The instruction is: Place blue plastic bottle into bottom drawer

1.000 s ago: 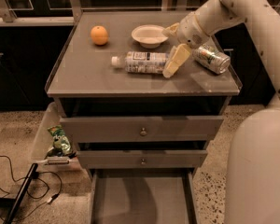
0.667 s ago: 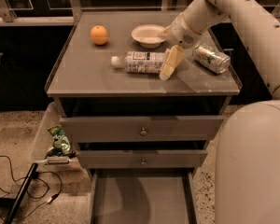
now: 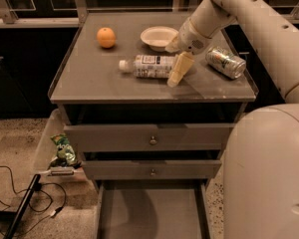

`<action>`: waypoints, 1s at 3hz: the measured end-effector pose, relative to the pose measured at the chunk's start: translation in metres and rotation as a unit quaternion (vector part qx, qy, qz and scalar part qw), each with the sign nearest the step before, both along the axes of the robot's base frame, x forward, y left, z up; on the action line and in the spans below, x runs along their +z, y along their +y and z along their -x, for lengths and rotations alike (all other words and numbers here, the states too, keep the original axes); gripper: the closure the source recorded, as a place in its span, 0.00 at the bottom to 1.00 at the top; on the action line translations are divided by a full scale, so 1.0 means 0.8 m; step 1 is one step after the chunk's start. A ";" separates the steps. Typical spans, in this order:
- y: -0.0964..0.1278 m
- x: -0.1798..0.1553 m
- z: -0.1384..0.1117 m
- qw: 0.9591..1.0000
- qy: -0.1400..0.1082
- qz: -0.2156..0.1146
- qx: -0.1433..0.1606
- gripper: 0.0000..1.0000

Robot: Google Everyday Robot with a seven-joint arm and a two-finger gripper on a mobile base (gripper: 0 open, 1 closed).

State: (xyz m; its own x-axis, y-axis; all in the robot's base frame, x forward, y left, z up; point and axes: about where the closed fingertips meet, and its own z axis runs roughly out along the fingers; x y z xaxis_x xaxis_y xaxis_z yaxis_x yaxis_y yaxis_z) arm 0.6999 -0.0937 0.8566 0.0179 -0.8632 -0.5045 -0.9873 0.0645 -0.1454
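Observation:
The blue plastic bottle (image 3: 150,66) lies on its side on the cabinet top (image 3: 89,78), white cap pointing left. My gripper (image 3: 175,72) hangs over the bottle's right end, one pale finger (image 3: 179,68) angled down in front of it. The bottom drawer (image 3: 152,213) stands pulled open below, its flat grey floor bare.
An orange (image 3: 106,37) sits at the back left of the top, a white bowl (image 3: 159,37) at the back middle, a silver-green can (image 3: 225,61) lies at the right. Two knobbed drawers (image 3: 152,138) are closed. A green snack bag (image 3: 64,149) lies in a bin at the left.
My arm has swung left and the gripper has moved left along the bottle's right end. The bottle, can, bowl and orange have stayed put.

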 end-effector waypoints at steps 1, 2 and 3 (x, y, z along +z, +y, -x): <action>0.000 0.000 0.000 1.000 0.000 0.000 0.000 0.40; 0.000 0.000 0.000 1.000 0.000 0.000 0.000 0.64; 0.000 0.000 0.000 1.000 0.000 0.000 0.000 0.87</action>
